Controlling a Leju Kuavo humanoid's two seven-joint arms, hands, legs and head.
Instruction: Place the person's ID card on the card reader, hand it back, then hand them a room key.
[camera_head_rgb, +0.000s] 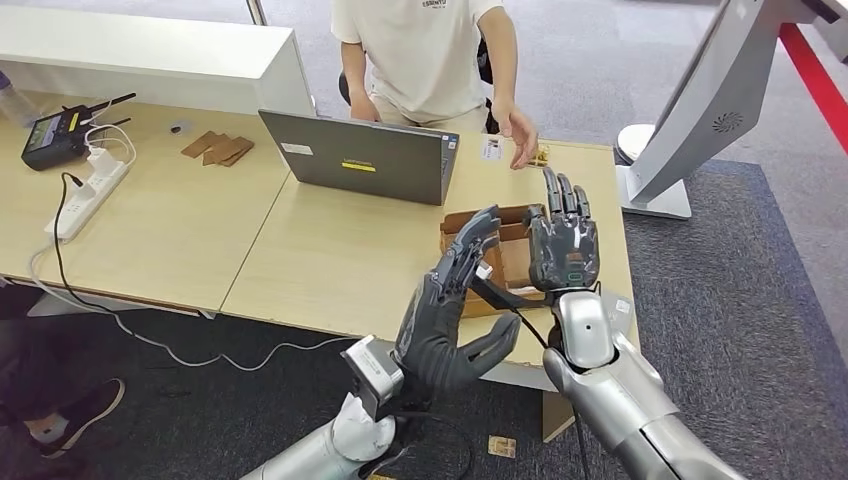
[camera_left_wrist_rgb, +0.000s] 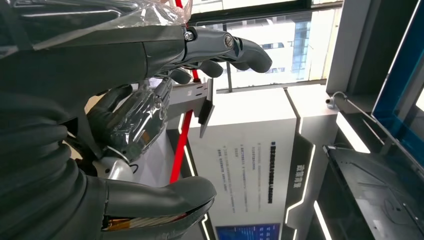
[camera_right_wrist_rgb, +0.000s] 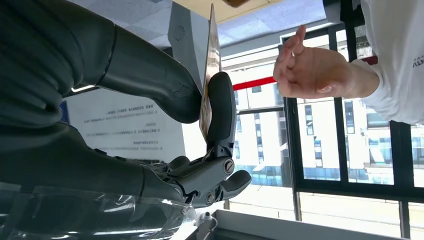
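My right hand (camera_head_rgb: 563, 240) stands upright over the far right of the table, its back toward me. In the right wrist view its thumb and a finger pinch a thin card (camera_right_wrist_rgb: 210, 65) edge-on. I cannot tell which card it is. The person's open hand (camera_right_wrist_rgb: 310, 70) reaches toward it with a gap between; the same hand (camera_head_rgb: 518, 135) hovers past the laptop. My left hand (camera_head_rgb: 450, 310) is raised just left of the right one, fingers apart (camera_left_wrist_rgb: 220, 47), holding nothing. A brown tray (camera_head_rgb: 505, 262) lies under both hands.
A grey laptop (camera_head_rgb: 365, 155) stands open facing the person in a cream shirt (camera_head_rgb: 420, 50). A white slip (camera_head_rgb: 490, 148) lies beside it. Power strip (camera_head_rgb: 85, 195), black radio (camera_head_rgb: 55, 135) and brown pieces (camera_head_rgb: 218, 148) sit far left. A white kiosk (camera_head_rgb: 700, 110) stands right.
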